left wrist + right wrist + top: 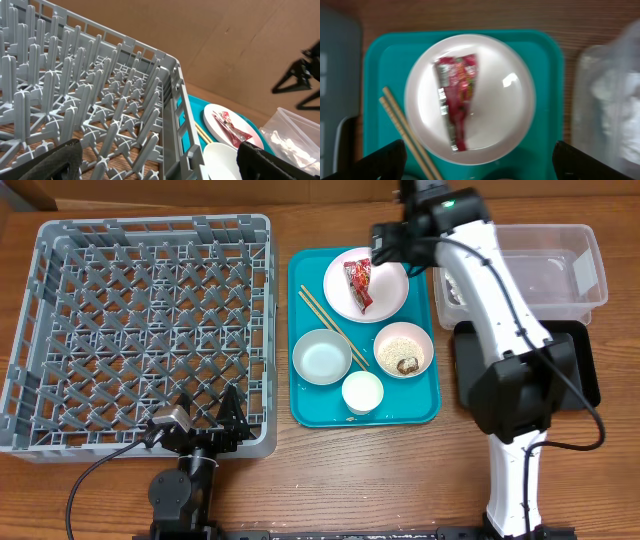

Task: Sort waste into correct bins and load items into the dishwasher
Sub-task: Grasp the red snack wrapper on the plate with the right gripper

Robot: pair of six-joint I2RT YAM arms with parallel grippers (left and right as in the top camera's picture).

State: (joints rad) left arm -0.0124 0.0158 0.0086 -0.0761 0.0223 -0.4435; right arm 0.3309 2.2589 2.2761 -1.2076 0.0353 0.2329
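The crumpled red-and-silver wrapper (358, 285) lies on the pale pink plate (385, 298) at the back of the teal tray (310, 405). My right gripper (390, 245) hangs above the plate, open and empty. In the right wrist view, the wrapper (456, 97) and plate (505, 105) lie between its fingers (480, 165). Two chopsticks (333, 330), an empty white bowl (322, 357), a bowl of rice grains with a brown lump (403, 350) and a small cup (362, 393) sit on the tray. My left gripper (205, 420) is open at the front edge of the grey dish rack (140, 330).
The clear tub (545, 275) stands at the back right, and white tissue (612, 95) shows inside it in the right wrist view. The black tray (585, 375) lies in front of it, partly under my right arm. In the left wrist view the rack wall (172, 95) is close.
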